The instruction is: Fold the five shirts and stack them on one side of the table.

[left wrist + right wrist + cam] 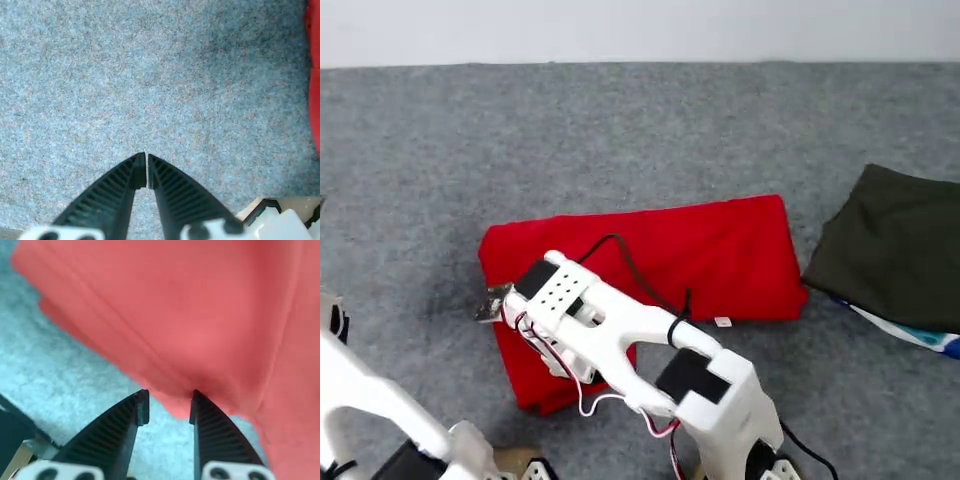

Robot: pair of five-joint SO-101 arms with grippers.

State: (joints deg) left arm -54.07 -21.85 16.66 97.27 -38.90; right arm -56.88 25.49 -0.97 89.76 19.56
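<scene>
A red shirt [720, 260] lies folded into a wide band across the middle of the grey table, with its left part turned toward the front edge. My right gripper [492, 303] is at the shirt's left edge. In the right wrist view the right gripper [167, 405] stands open, and the hem of the red shirt [200, 315] dips between its fingers. My left gripper [146, 170] is shut on nothing and hangs over bare grey cloth, with a strip of the red shirt [314, 75] off to one side.
A folded dark green shirt [895, 245] sits at the right edge on top of a white and blue garment [910, 335]. The left arm's white links [360, 400] rise at the front left corner. The grey table surface [620, 130] runs back to a white wall.
</scene>
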